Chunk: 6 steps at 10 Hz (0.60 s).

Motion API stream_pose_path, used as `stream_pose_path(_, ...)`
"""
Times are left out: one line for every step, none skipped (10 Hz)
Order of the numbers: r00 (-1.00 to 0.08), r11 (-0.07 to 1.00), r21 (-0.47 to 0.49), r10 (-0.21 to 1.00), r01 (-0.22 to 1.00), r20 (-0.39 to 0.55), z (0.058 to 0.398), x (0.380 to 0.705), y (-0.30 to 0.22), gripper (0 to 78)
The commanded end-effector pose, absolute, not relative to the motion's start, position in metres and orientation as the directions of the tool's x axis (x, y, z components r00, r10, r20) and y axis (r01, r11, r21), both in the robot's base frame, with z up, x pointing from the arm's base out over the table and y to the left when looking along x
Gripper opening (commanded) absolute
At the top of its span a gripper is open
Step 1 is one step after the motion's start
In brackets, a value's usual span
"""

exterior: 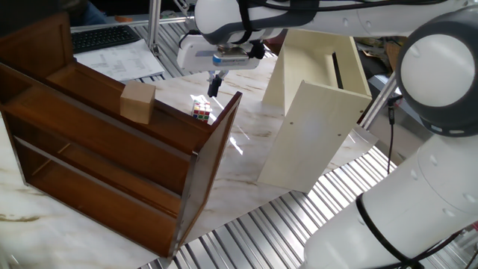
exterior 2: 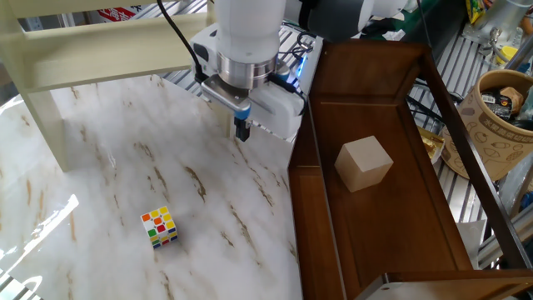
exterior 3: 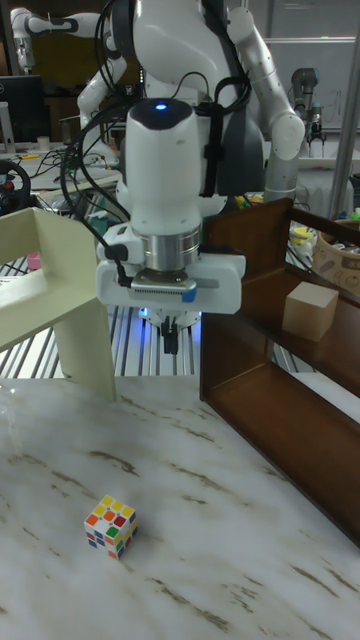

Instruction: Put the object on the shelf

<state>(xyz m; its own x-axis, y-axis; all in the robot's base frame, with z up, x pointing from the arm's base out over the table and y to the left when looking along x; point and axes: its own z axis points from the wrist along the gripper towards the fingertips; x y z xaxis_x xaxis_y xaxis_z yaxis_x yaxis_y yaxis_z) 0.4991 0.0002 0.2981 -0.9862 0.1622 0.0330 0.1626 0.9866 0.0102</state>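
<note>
Tall fixed view shows my hand [exterior 3: 171, 344] pinched narrow, empty, well above the small multicoloured sticker cube [exterior 3: 111, 526] on the marble counter [exterior 3: 230, 530]; reaching stage; next I must open and descend.

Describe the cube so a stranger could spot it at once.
On the marble table, between the cream shelf and the brown shelf, a small cube sits alone in the open. Its multicoloured sticker grid sets it apart from the larger plain tan block on the brown shelf.
</note>
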Motion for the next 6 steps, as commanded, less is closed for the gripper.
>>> stream_pose_path(-0.960,0.962,0.016,0.272,0.273,0.069,0.302,0.510,0.000,0.0)
stream_pose_path(-0.960,0.962,0.016,0.271,0.273,0.069,0.303,0.515,0.000,0.0)
stream_pose_path(-0.962,0.964,0.017,0.264,0.266,0.068,0.304,0.519,-0.001,0.0)
stream_pose_path(-0.963,0.965,0.018,0.260,0.262,0.067,0.305,0.522,-0.001,0.0)
stream_pose_path(-0.963,0.964,0.018,0.262,0.264,0.064,0.307,0.528,-0.001,0.0)
stream_pose_path(-0.962,0.963,0.017,0.267,0.268,0.064,0.307,0.531,-0.002,0.0)
